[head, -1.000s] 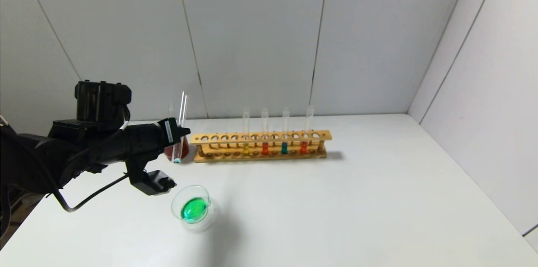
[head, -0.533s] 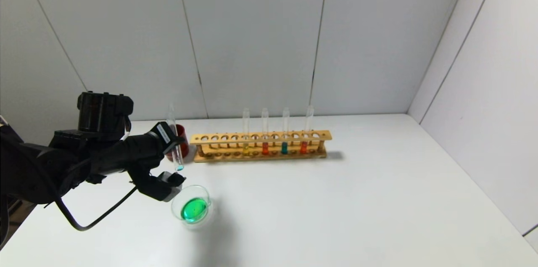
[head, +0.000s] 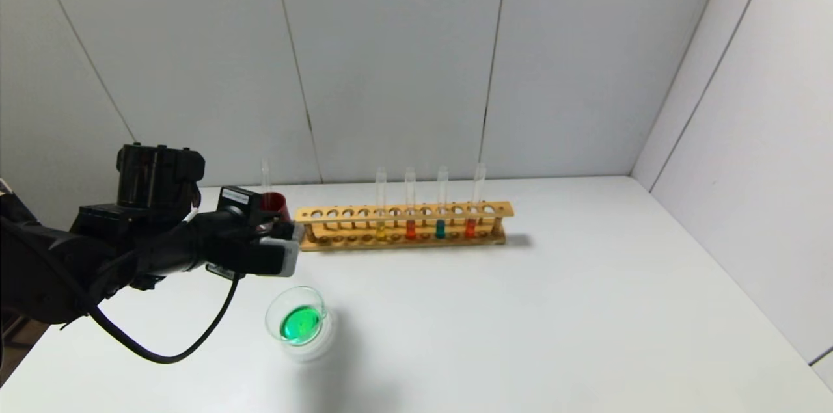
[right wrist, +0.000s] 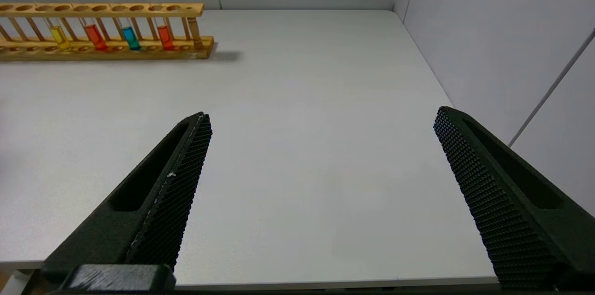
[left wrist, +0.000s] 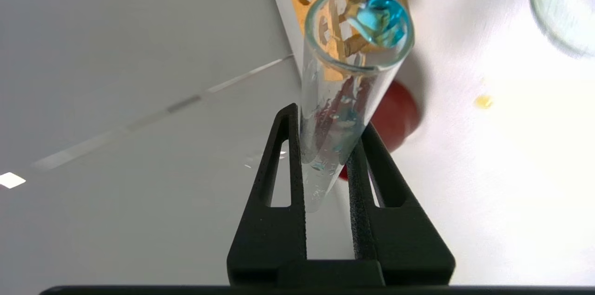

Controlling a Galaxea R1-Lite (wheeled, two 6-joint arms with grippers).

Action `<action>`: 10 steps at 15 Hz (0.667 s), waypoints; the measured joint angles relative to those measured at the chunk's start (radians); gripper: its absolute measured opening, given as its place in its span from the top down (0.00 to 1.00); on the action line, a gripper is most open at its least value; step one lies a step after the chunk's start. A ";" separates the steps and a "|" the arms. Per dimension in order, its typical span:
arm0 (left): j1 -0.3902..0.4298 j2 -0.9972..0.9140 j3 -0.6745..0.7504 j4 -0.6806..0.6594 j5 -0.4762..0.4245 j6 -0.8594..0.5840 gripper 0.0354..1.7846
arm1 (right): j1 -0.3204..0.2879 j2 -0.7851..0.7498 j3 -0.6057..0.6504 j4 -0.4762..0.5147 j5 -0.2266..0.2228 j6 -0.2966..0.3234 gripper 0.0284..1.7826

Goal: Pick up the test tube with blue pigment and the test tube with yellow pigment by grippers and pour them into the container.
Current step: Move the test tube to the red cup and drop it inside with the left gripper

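Note:
My left gripper (left wrist: 327, 121) is shut on the test tube with blue pigment (left wrist: 344, 76), a clear tube with only a blue blob at its far end. In the head view this gripper (head: 281, 232) hangs just in front of the dark red cup (head: 276, 199), behind the container (head: 299, 322), and hides the tube. The container is a clear glass dish holding green liquid. It shows at the wrist view's corner (left wrist: 565, 7). A test tube with yellow pigment is in the rack. My right gripper (right wrist: 324, 116) stands open and empty over the table's near right part.
A wooden rack (head: 403, 213) stands at the back with yellow (head: 381, 229), orange-red (head: 410, 229), teal (head: 440, 228) and orange-red (head: 470, 227) tubes. A clear tube (head: 265, 172) stands in the red cup. A yellow drop (left wrist: 483, 101) lies on the table. Walls close the back and right.
The left wrist has rolled over and the gripper has sunk a little. The held tube stood upright in the head view; now the gripper hides it.

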 joint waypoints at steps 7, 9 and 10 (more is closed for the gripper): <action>-0.072 -0.037 -0.127 0.133 -0.026 -0.799 0.84 | 0.000 0.000 0.000 0.000 0.000 0.000 0.02; -0.081 -0.060 -0.203 0.257 -0.062 -1.054 0.84 | 0.001 0.000 0.000 0.000 0.000 0.000 0.02; -0.059 -0.074 -0.217 0.298 -0.080 -1.157 0.84 | 0.001 0.000 0.000 0.000 0.000 0.000 0.02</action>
